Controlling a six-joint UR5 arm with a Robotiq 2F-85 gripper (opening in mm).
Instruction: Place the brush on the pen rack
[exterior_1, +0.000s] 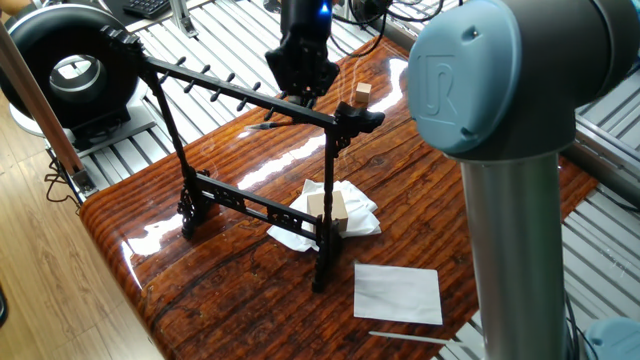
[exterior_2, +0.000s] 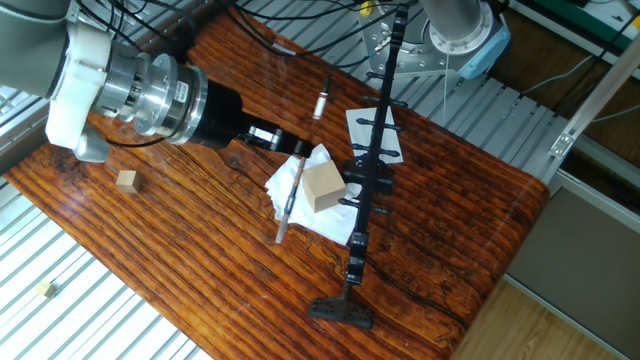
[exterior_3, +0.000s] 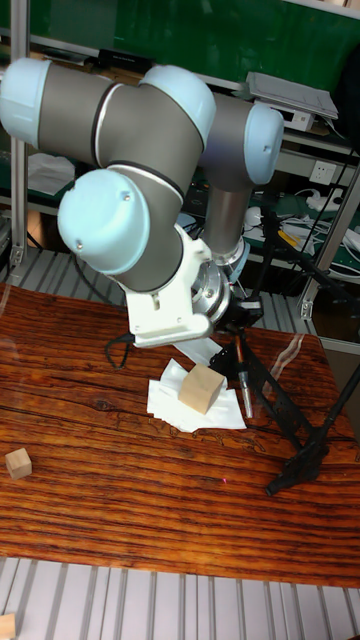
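The pen rack (exterior_1: 240, 96) is a black frame with a peg-lined top bar, standing across the wooden table; it also shows as the pen rack (exterior_2: 368, 175) and the pen rack (exterior_3: 292, 412). My gripper (exterior_1: 303, 92) hovers just behind the top bar near its right post, shut on the brush (exterior_2: 288, 200). The brush is thin and dark and hangs slanted beside the rack, a short way off the pegs. In the tall fixed view the gripper (exterior_3: 238, 338) holds the brush (exterior_3: 244, 385) pointing downward. In the other fixed view the gripper (exterior_2: 290, 150) sits left of the rack.
A wooden block (exterior_2: 322, 185) lies on a crumpled white cloth (exterior_1: 345, 210) under the rack. A small wooden cube (exterior_2: 126, 180) sits further out. White paper (exterior_1: 397, 293) and a pale thin stick (exterior_1: 410, 339) lie near the table edge. A black round device (exterior_1: 70, 70) stands off the table.
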